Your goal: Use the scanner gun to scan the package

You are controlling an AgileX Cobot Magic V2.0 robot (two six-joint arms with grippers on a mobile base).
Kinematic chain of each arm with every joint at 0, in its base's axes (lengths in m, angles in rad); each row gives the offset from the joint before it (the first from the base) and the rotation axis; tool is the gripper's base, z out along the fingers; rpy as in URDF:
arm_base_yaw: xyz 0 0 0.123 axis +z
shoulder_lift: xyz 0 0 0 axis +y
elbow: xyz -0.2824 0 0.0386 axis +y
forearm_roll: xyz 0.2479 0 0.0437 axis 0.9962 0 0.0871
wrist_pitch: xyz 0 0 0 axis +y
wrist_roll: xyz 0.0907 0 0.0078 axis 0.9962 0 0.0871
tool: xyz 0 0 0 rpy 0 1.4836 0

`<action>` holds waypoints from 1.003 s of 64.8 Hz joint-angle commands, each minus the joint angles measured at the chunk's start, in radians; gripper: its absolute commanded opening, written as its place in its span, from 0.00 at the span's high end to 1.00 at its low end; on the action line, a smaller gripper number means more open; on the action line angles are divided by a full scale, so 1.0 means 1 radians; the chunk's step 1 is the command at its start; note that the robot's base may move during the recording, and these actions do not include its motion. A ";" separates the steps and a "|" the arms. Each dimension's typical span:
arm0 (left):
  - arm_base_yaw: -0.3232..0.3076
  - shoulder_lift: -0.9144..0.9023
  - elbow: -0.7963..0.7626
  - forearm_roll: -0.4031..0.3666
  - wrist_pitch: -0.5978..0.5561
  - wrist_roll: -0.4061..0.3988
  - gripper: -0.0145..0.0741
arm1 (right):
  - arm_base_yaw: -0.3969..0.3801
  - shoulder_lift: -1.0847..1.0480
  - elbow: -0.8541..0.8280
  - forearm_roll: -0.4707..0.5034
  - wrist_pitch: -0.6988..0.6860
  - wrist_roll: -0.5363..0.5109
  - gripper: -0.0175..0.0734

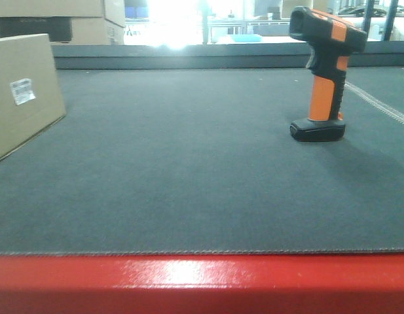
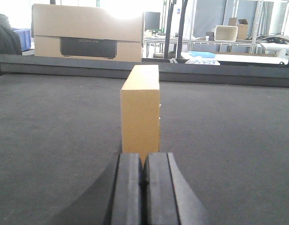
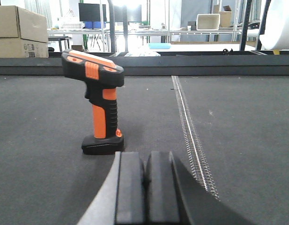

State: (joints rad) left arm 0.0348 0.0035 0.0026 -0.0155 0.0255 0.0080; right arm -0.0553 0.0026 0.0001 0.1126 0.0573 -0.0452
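A brown cardboard package [image 1: 21, 91] with a white label stands at the left of the dark belt. In the left wrist view its narrow end [image 2: 140, 110] faces me, just beyond my left gripper [image 2: 144, 161], which is shut and empty. An orange and black scanner gun [image 1: 323, 72] stands upright on its base at the right. In the right wrist view it [image 3: 100, 101] stands a little ahead and to the left of my right gripper [image 3: 145, 161], which is shut and empty. Neither gripper shows in the front view.
The dark belt [image 1: 188, 163] has a red front edge [image 1: 202, 281] and a raised rail [image 1: 188, 55] at the back. A metal lacing seam [image 3: 191, 136] crosses the belt right of the scanner. Cardboard boxes [image 2: 88, 33] and shelving stand beyond the rail.
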 commanded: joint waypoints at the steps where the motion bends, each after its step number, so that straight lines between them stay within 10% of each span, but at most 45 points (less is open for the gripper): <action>1: 0.001 -0.003 -0.003 0.000 -0.014 -0.001 0.96 | -0.002 -0.003 0.000 -0.008 -0.023 0.001 0.98; 65: 0.002 -0.003 -0.003 0.000 -0.072 -0.001 0.96 | -0.002 -0.003 0.000 -0.008 -0.023 0.001 0.98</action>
State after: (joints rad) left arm 0.0348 0.0035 0.0026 -0.0155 0.0000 0.0080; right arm -0.0553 0.0026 0.0001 0.1126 0.0573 -0.0452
